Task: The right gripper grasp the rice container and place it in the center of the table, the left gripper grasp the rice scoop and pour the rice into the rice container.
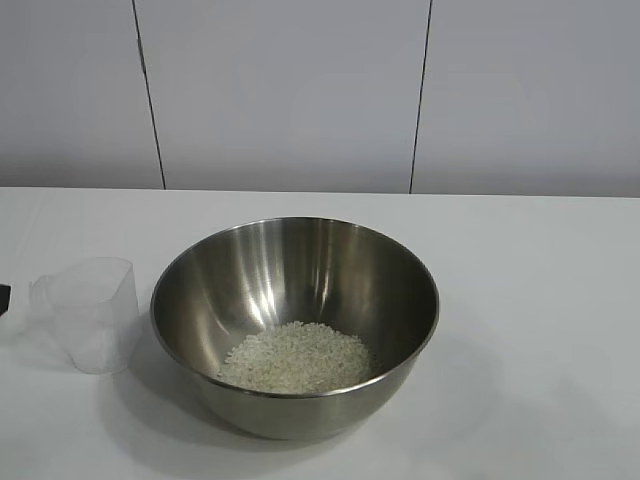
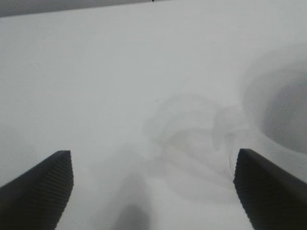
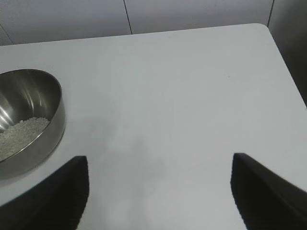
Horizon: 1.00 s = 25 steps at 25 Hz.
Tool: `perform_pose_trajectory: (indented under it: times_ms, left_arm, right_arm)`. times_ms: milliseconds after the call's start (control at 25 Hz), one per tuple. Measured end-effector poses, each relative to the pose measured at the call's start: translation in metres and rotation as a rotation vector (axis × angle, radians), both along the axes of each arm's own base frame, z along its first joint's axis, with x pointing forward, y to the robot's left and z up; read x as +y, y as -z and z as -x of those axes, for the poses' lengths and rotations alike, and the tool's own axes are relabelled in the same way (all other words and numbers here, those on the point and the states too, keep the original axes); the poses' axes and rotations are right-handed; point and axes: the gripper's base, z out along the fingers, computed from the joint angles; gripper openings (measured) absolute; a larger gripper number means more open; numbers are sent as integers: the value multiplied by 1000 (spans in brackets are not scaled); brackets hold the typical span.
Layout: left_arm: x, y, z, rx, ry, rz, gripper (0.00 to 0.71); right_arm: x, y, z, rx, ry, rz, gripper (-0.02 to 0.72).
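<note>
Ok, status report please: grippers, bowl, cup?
Left gripper open, empty. Right gripper open, empty. White rice in big steel bowl. Clear plastic cup upright beside it.

No legible txt, labels, brands or nos. anywhere in any view.

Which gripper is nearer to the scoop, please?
Left. The left gripper is open just short of the scoop; the right gripper is open beyond the bowl, away from it.
</note>
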Motion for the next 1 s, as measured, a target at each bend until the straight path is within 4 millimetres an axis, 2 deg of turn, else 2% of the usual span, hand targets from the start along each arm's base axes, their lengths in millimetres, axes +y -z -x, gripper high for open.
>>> perform_pose_trajectory:
  times_ms: [160, 360, 480, 600, 720, 880, 1000]
  left_arm:
    - [-8, -30, -22, 52, 30, -9, 657]
    - [-23, -98, -58, 230, 98, 26, 657]
    - [-17, -142, -77, 334, 94, 45, 657]
    - [11, -181, -89, 371, 10, 79, 657]
    - [56, -211, -91, 399, -123, 113, 657]
    - [109, -234, -77, 424, -289, 150, 657]
    - [127, -250, -56, 378, -344, 144, 657]
  right_arm:
    - [0, 0, 0, 0, 0, 0, 557]
    - [0, 0, 0, 0, 0, 0, 557]
    - [0, 0, 0, 0, 0, 0, 557]
    - [0, 0, 0, 0, 0, 0, 557]
    - [0, 0, 0, 0, 0, 0, 557]
    - [0, 0, 0, 0, 0, 0, 557]
    - [0, 0, 0, 0, 0, 0, 557]
